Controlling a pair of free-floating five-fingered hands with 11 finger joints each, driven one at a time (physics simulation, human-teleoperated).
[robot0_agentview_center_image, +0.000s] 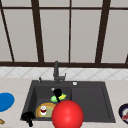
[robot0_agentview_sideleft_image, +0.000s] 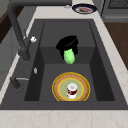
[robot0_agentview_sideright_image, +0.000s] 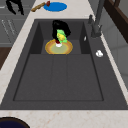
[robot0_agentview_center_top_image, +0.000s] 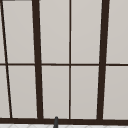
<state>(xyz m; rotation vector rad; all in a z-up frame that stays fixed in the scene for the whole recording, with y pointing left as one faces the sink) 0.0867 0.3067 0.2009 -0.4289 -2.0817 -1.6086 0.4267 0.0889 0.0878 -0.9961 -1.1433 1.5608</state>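
Countertop (robot0_agentview_center_image: 15, 82) of pale stone, dark sink (robot0_agentview_center_image: 90, 100), right robot hand (robot0_agentview_center_image: 57, 93) gripping green object (robot0_agentview_center_image: 54, 98).

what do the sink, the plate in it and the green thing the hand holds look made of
The sink looks like matte dark grey composite or stone: flat, no glare. The plate with the yellow rim and green centre looks like glazed ceramic, though plastic is possible. The green thing in the right robot hand is uneven in shape and partly yellow, perhaps plastic or a sponge; the look leaves it open.
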